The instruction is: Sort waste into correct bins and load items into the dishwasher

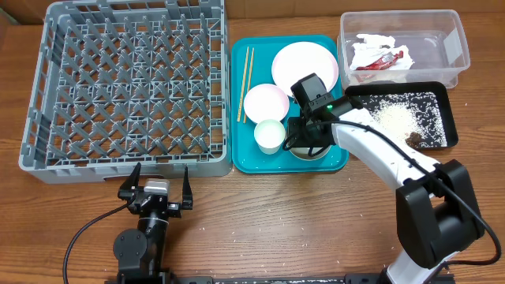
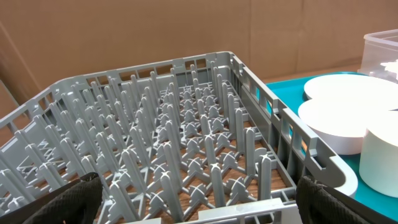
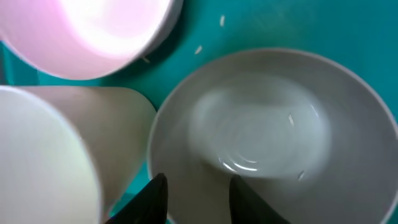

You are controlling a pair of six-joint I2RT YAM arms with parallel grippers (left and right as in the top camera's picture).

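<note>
Two grippers, overhead: left gripper (image 1: 160, 183) parked before the dish rack (image 1: 47, 95), jaws wide apart, empty; right gripper (image 1: 306, 142) low over a grey bowl (image 1: 309, 158) on the teal tray (image 1: 245, 162).
Waste, overhead: red wrapper (image 1: 383, 59) and tissue (image 1: 367, 43) lie in the clear tub (image 1: 461, 51); rice (image 1: 394, 118) in the black tray (image 1: 450, 118).
Left wrist: rack pegs bare; second bowl (image 2: 336, 124) and cup (image 2: 382, 155) just beside the rack.
Right wrist: fingers (image 3: 155, 199) set narrow, straddling the bowl's near rim; grip contact cannot be told.
Handling: bowl judged rigid, smooth, breakable; take it at the rim, wall between the two fingers, with moderate force, and lift level.
</note>
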